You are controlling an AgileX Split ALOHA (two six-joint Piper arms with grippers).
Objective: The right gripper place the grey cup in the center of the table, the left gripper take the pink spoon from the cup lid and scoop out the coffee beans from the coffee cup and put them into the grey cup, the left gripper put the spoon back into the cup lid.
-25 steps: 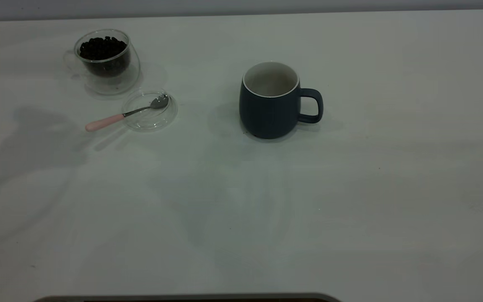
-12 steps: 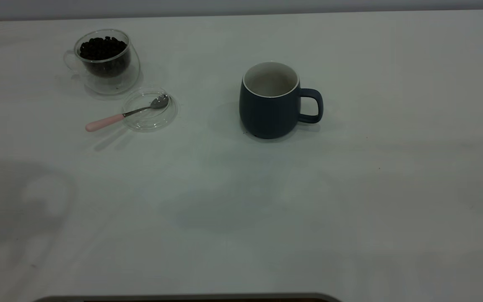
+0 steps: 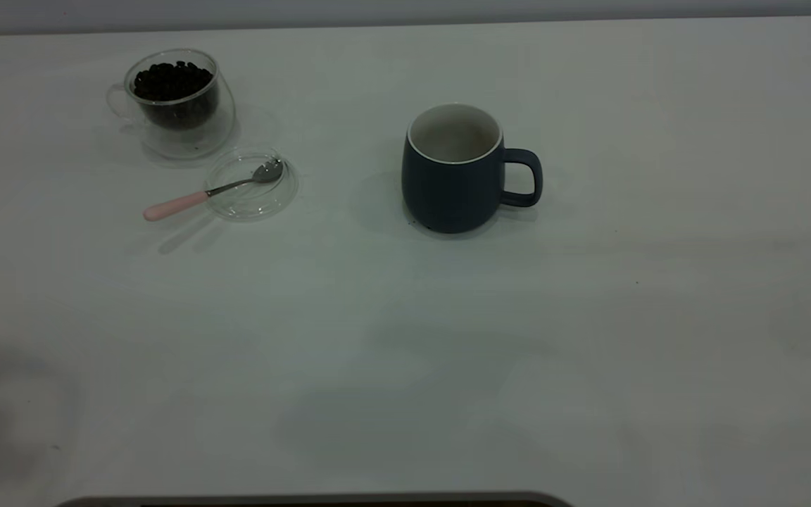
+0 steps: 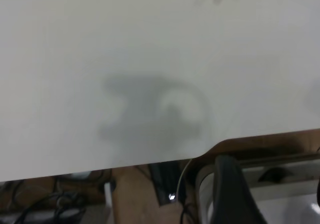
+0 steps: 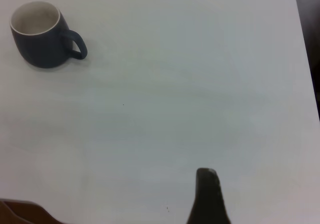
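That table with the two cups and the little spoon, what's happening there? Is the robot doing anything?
Nothing is being handled right now. The grey cup stands upright near the middle of the table, and no beans can be seen in it. The glass coffee cup holds the coffee beans. Beside it, the pink spoon rests with its bowl on the clear cup lid, handle sticking out. Neither arm appears in the outside view; only shadows fall on the near part of the table.
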